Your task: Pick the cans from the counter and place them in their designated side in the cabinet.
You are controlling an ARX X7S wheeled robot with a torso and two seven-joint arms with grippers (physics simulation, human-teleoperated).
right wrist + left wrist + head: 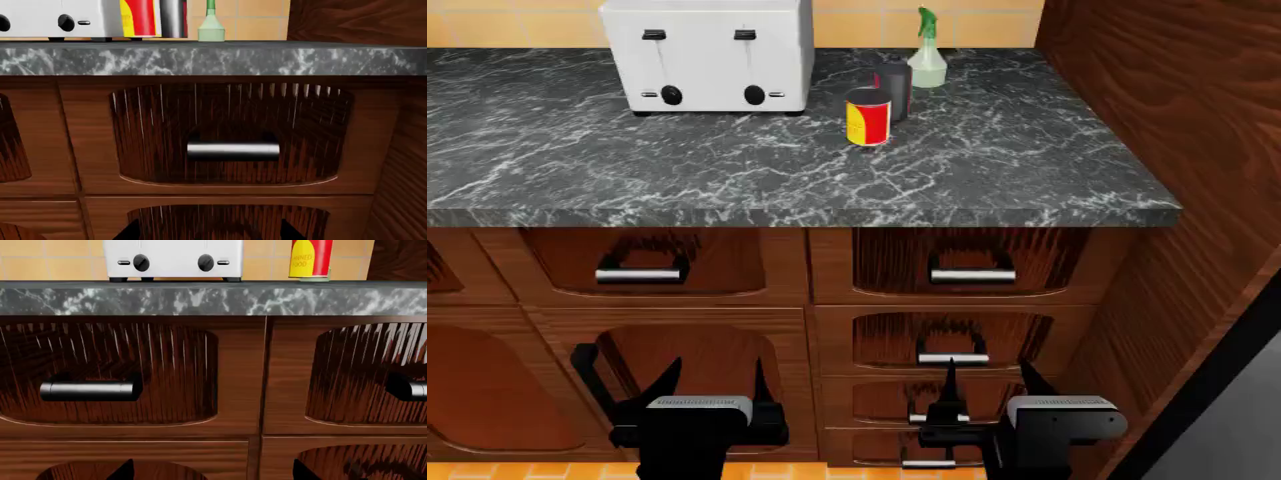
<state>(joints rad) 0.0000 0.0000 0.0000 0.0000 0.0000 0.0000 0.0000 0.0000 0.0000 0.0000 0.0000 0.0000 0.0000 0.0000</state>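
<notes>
Both arms hung low before the drawers, cans on the counter.

The left gripper (pixel 710 385) and right gripper (pixel 988 383) stood wide and held nothing. On the counter (pixel 694 170), the red-and-yellow can (pixel 868 117) stood just right of the toaster (pixel 707 55); the dark can (pixel 892 82) stood just behind it, beside the spray bottle (pixel 926 55).

Red-yellow can (pixel 869 117); dark grey can (pixel 893 91); black white-veined counter (pixel 694 160).
</notes>
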